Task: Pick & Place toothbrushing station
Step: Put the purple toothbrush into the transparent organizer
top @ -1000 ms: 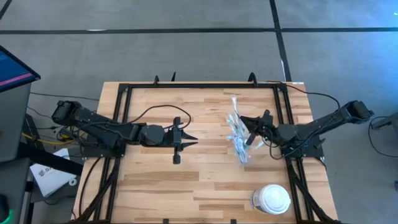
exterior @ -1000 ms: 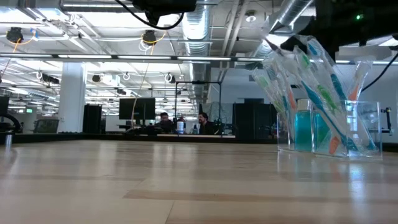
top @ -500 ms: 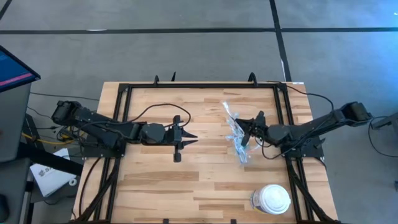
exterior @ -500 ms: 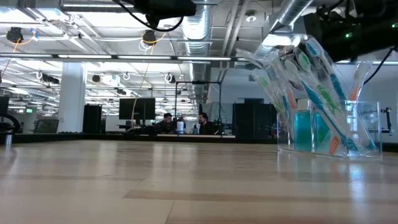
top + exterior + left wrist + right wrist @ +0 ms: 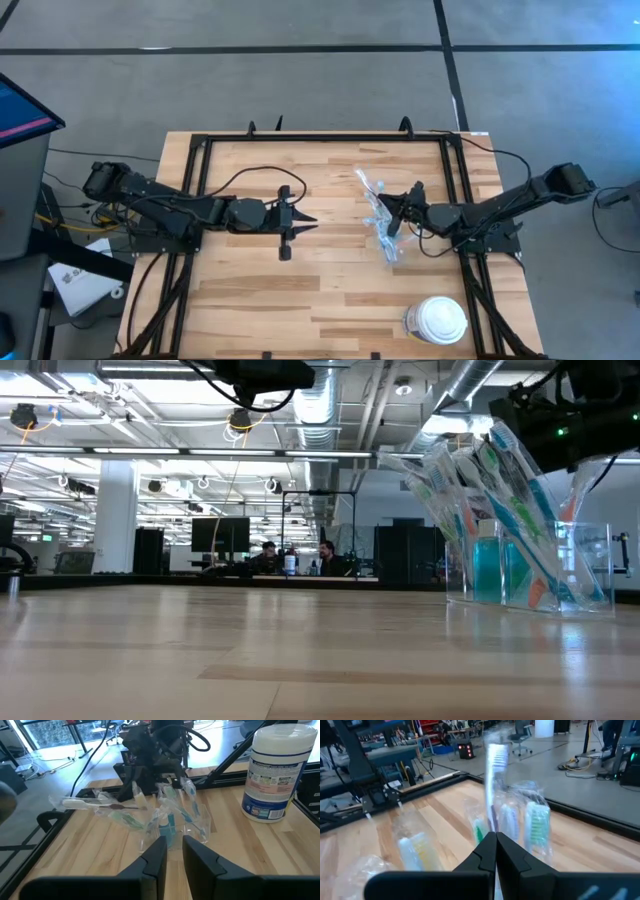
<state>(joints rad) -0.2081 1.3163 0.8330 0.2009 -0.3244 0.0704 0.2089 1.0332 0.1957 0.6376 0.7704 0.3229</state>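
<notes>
My right gripper (image 5: 393,214) was clamped shut on one wrapped toothbrush (image 5: 495,780), directly above the clear cup (image 5: 528,565) (brushes crowded inside). I judged this the placing step; next it needed lowering and letting go.

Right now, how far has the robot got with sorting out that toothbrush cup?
Done: the small clear plastic cup stands on the wooden table, crowded with wrapped toothbrushes. In hand: the right claw is shut on one wrapped white toothbrush at the cup; whether it is going in or coming out I cannot tell. The left claw waits mid-table, empty. What is left cannot be told; no loose brushes show on the table.
</notes>
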